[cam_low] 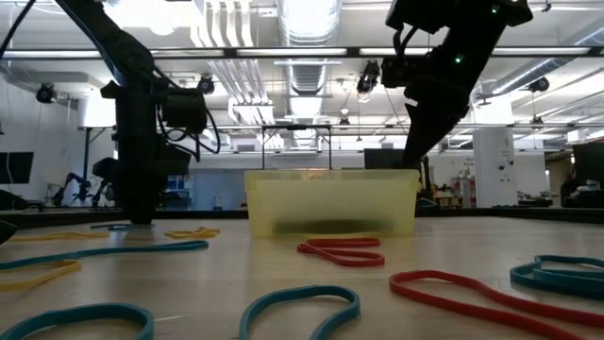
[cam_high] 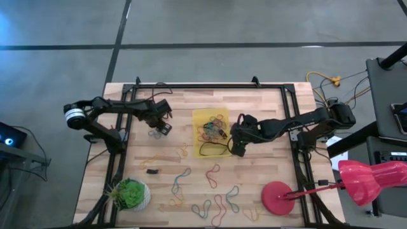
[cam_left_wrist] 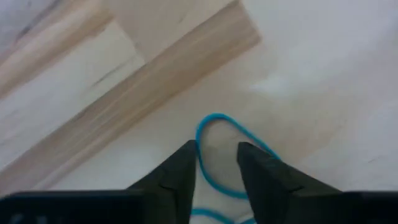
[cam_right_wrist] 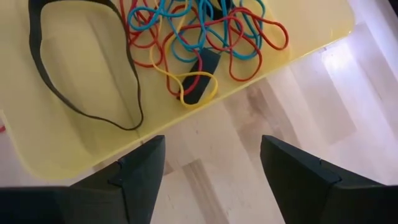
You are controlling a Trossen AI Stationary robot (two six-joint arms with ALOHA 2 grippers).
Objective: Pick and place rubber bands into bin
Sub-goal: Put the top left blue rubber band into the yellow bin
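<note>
My left gripper [cam_left_wrist: 214,168] points straight down at the table left of the bin, its fingers a little apart over a blue rubber band [cam_left_wrist: 217,124]. The band lies flat on the wood; one strand runs along the inner edge of one finger [cam_left_wrist: 186,171]. The translucent yellow bin [cam_high: 198,116] stands at the table's middle and holds several tangled rubber bands [cam_right_wrist: 205,37] and a large black one [cam_right_wrist: 81,93]. My right gripper [cam_right_wrist: 211,180] hangs partly open above the bin's right edge, with nothing between its fingers. More bands [cam_high: 216,175] lie loose on the near half of the table. My left gripper comes at the blue band's looped end [cam_left_wrist: 200,146] from above, with one strand between its fingers. Whether the fingers touch the band, I cannot tell. The band lies flat on the table.
A green plant ball [cam_high: 130,194] sits at the near left corner and a round red disc [cam_high: 278,197] at the near right. A small black piece [cam_high: 152,170] lies among the loose bands. Dark frame rails [cam_high: 121,152] run along the table's left and right sides.
</note>
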